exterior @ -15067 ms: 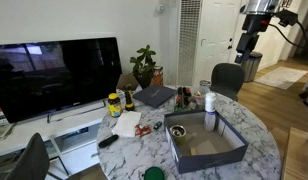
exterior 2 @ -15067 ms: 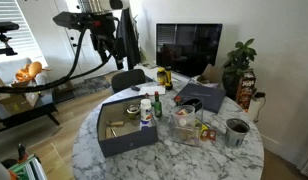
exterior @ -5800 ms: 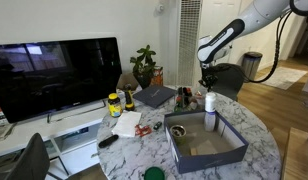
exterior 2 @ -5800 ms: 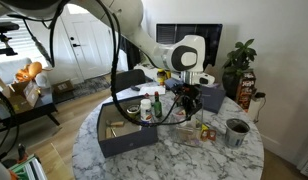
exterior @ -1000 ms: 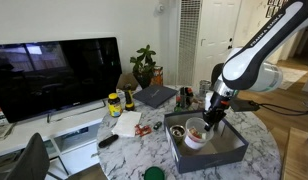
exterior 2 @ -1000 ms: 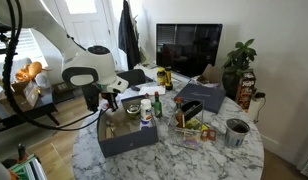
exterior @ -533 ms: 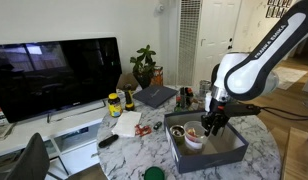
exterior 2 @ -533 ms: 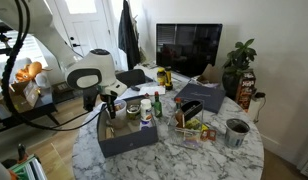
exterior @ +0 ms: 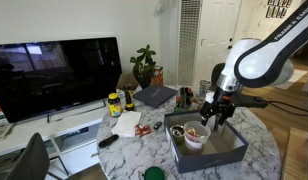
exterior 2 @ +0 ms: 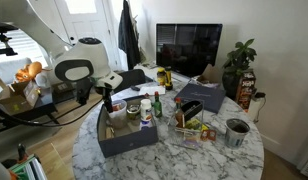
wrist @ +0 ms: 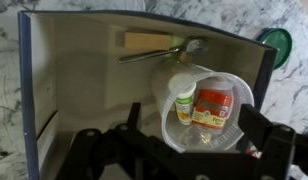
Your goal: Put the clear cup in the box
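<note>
The clear cup point(exterior: 195, 136) stands upright on the grey floor of the box point(exterior: 210, 158). In the wrist view the cup point(wrist: 210, 112) holds a small white bottle and a red-labelled jar. My gripper point(exterior: 216, 117) hangs just above the cup and a little to its side. In the wrist view its dark fingers point(wrist: 196, 138) are spread wide on either side of the cup and do not touch it. The box's blue wall point(wrist: 26, 90) runs along the left. In an exterior view the gripper point(exterior 2: 106, 101) is over the box point(exterior 2: 130, 141).
A wooden stick point(wrist: 149, 42) and a metal utensil lie in the box near one side. A small dark bowl point(exterior: 178, 130) sits in the box. A taller white bottle point(exterior: 210, 101) stands in the box, and a dark slab point(exterior: 154, 96) and a green lid point(exterior: 154, 173) are on the marble table.
The gripper lowered the cup onto the box floor, opened and rose slightly. The cup stays standing in the box.
</note>
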`<move>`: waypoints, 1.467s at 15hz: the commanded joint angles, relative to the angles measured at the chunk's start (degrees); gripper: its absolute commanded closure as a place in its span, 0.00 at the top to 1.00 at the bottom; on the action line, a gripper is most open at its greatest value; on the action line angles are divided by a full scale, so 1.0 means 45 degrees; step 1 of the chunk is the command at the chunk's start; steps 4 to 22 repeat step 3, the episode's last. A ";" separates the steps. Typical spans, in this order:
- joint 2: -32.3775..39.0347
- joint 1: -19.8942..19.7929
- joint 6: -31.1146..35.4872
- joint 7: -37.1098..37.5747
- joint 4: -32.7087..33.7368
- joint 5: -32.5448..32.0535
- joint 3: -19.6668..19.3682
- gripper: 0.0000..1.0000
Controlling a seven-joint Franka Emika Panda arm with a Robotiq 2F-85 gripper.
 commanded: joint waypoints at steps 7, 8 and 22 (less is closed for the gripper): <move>-0.1588 0.0226 -0.0083 -0.1271 -0.0190 0.0283 -0.0645 1.00; -0.1588 0.0226 -0.0083 -0.1271 -0.0190 0.0283 -0.0645 1.00; -0.1588 0.0226 -0.0083 -0.1271 -0.0190 0.0283 -0.0645 1.00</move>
